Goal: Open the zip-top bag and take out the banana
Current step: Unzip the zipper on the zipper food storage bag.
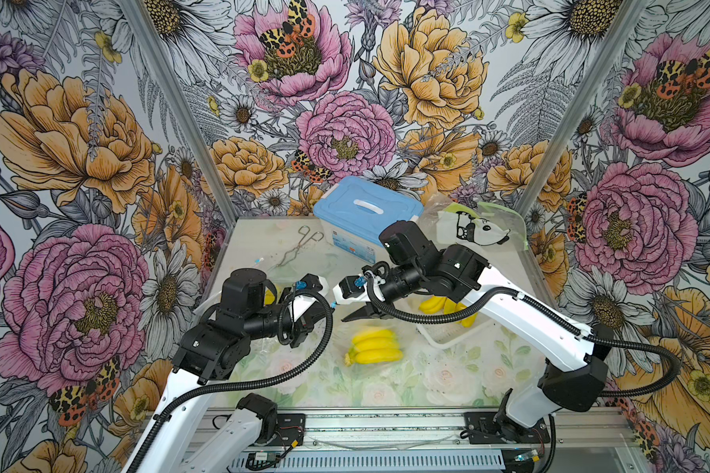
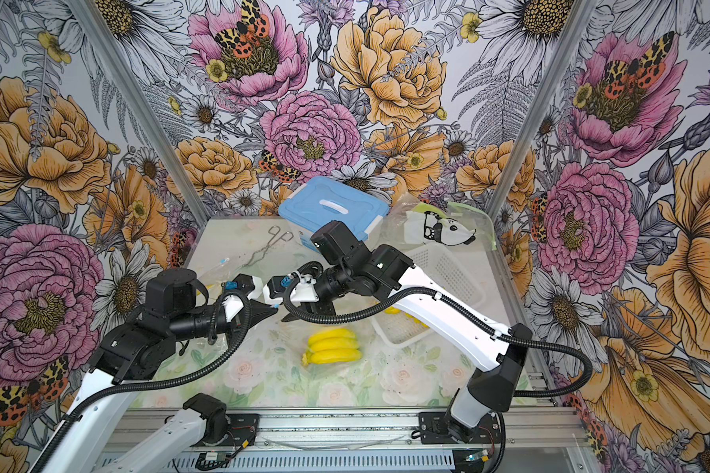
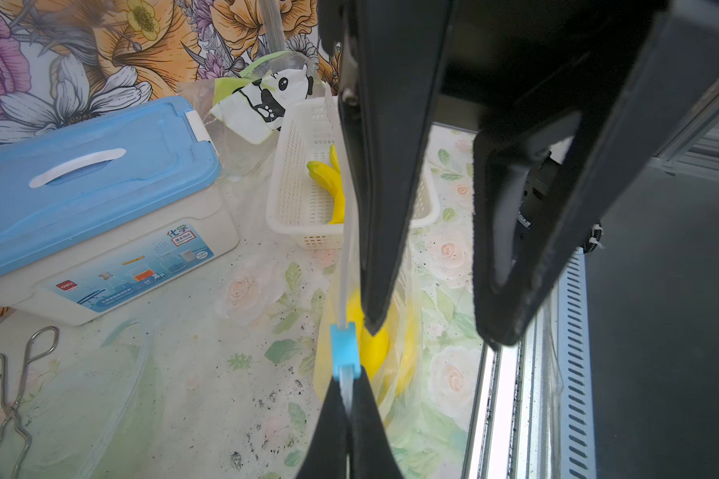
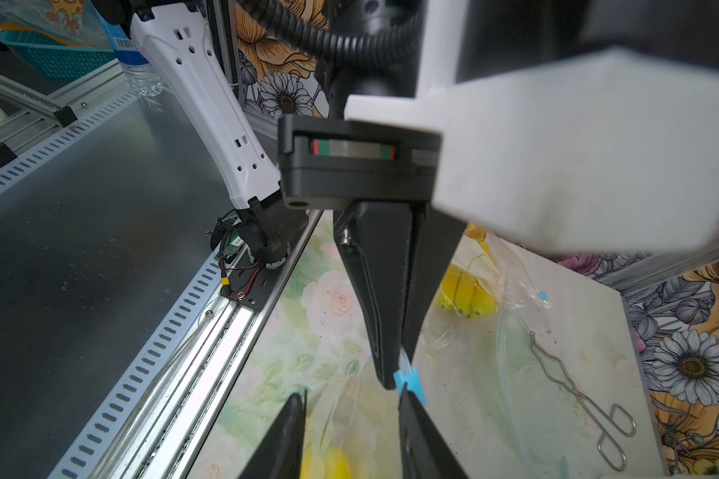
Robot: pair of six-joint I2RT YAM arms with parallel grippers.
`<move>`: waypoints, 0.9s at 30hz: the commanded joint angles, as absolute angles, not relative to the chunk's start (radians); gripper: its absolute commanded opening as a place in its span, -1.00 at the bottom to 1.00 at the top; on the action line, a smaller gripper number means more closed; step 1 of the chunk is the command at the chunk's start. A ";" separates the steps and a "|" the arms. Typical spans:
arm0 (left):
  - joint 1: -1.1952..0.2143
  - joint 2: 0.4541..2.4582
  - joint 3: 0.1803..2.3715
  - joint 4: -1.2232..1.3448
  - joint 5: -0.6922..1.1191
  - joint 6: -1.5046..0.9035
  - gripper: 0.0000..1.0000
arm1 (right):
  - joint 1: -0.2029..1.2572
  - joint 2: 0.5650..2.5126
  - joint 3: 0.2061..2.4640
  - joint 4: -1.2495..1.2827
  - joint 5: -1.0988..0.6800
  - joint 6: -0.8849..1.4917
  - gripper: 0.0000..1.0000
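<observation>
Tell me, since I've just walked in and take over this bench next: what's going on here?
The left gripper is shut on the zip edge of a clear plastic zip-top bag, right beside its small blue slider, holding that edge up. The right gripper is open, with one finger at the slider but not clamped on it. The yellow banana bunch is inside the bag, so nothing has been taken out yet. Whether the zip is parted cannot be told.
</observation>
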State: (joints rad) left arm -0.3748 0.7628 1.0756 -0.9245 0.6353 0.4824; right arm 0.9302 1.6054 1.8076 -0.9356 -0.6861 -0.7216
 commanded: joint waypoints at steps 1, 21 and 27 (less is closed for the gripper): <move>-0.369 0.749 1.092 -0.926 0.624 0.494 -1.00 | 0.936 1.624 1.848 -0.901 -0.693 -0.713 -0.20; -0.369 0.738 1.090 -0.926 0.636 0.485 -1.00 | 0.935 1.648 1.812 -0.841 -0.679 -0.695 -0.52; -0.367 0.736 1.087 -0.927 0.640 0.483 -1.00 | 0.934 1.643 1.799 -0.835 -0.675 -0.690 -0.70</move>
